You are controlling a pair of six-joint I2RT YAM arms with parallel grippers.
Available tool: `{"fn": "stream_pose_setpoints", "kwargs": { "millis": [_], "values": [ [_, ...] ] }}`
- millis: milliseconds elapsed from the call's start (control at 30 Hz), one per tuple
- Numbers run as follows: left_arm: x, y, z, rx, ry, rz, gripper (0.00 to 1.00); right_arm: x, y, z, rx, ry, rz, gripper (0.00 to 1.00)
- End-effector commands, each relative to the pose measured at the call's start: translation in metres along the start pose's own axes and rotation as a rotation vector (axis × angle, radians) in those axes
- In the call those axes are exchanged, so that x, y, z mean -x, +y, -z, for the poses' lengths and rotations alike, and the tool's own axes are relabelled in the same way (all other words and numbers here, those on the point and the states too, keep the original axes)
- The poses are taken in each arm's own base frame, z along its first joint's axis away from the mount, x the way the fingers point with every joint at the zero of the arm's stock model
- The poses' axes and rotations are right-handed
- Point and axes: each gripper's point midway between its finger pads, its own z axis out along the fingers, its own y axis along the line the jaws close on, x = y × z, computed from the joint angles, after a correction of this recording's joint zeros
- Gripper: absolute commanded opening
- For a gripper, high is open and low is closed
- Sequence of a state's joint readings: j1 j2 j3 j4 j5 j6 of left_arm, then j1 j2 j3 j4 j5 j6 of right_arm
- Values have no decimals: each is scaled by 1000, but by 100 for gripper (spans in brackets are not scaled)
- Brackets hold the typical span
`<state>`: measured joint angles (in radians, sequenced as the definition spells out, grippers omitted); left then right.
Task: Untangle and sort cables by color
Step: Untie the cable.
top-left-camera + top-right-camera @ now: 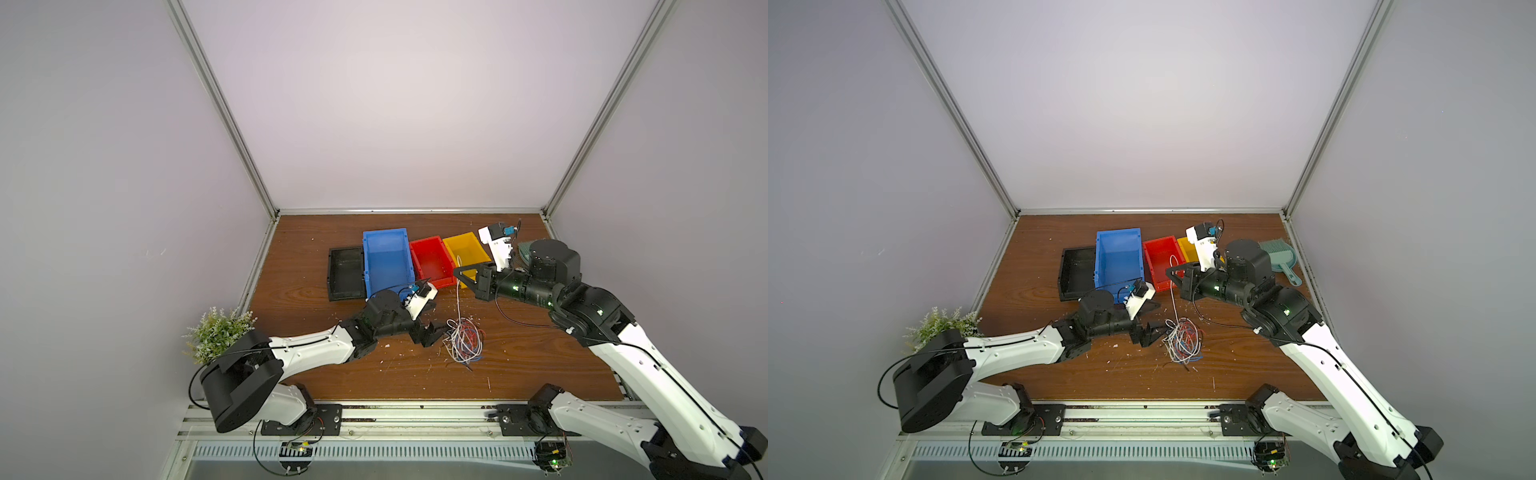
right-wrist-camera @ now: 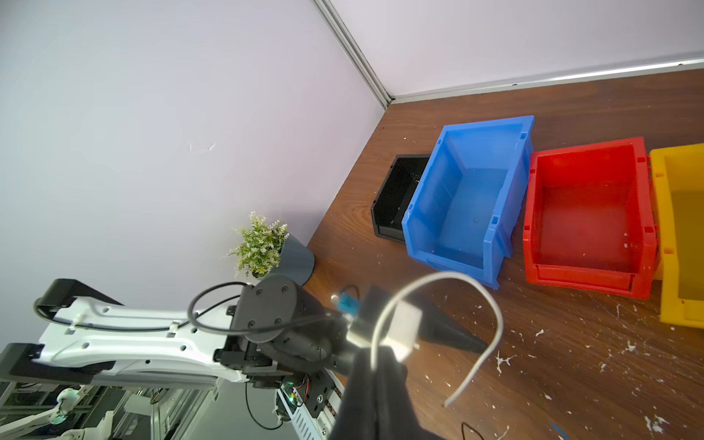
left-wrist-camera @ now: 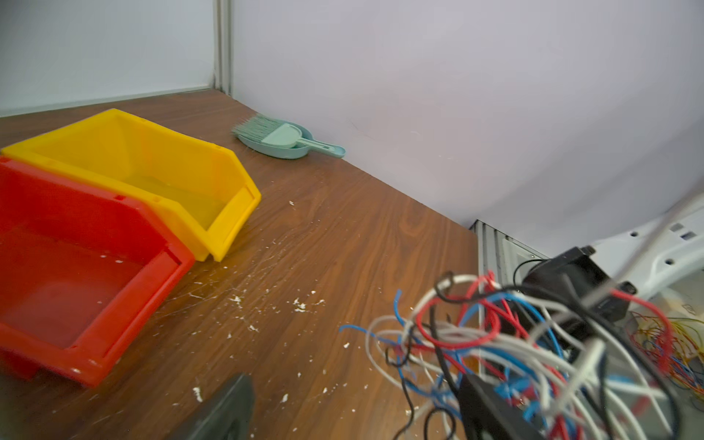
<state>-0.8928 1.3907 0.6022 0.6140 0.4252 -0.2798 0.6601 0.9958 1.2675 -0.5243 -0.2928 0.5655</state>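
Tangle of thin blue, red, white and black cables (image 1: 464,338) sits on the brown wood-grain counter (image 1: 332,374), well in front of the bin row, w/ the left claw (image 1: 434,332) right at its edge: jaws apart, nothing clamped, one finger in among the outer loops per the left wrist view. The right claw (image 1: 458,274) is up off the counter near the fronts of the red plastic bin (image 1: 430,240) and yellow plastic bin (image 1: 459,237), jaws together and clamped on one long white cable (image 1: 457,293); that cable drops from the grip down into the tangle, so its lower end is prob. caught in there. Right wrist view shows the grip close to the cable's free end, which curls over past the fingers. Main risk: pull higher w/ the pile unpinned and the whole clump rides up or drags across the counter instead of the white one sliding free. Second: grip is near the tip of a slick, hair-thin wire, so a snag could yank it out of the jaws. Third: if the left claw shuts where it is, it'll likely grab several colours at once, maybe incl. the white one, and lock the knot tighter. Also no white bin in sight, only a flat black tray (image 1: 331,274), a big blue plastic bin (image 1: 367,266), red and yellow, so the drop spot for white is unclear.
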Motion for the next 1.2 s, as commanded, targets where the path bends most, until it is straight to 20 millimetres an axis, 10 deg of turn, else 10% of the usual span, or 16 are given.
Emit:
{"fn": "stream_pose_setpoints", "kwargs": {
  "millis": [0,400,700,1167],
  "values": [
    [13,-10,6,-30,-65,-36,90,19,18,10,55,-74,22,0],
    [47,-22,49,30,-155,-162,100,15,2,-3,7,-85,12,0],
    [20,40,28,312,-14,-44,95,9,8,-18,63,-72,-24,0],
    [24,4,20,88,-102,1,100,8,-2,-16,-12,-94,-24,0]
  ]
}}
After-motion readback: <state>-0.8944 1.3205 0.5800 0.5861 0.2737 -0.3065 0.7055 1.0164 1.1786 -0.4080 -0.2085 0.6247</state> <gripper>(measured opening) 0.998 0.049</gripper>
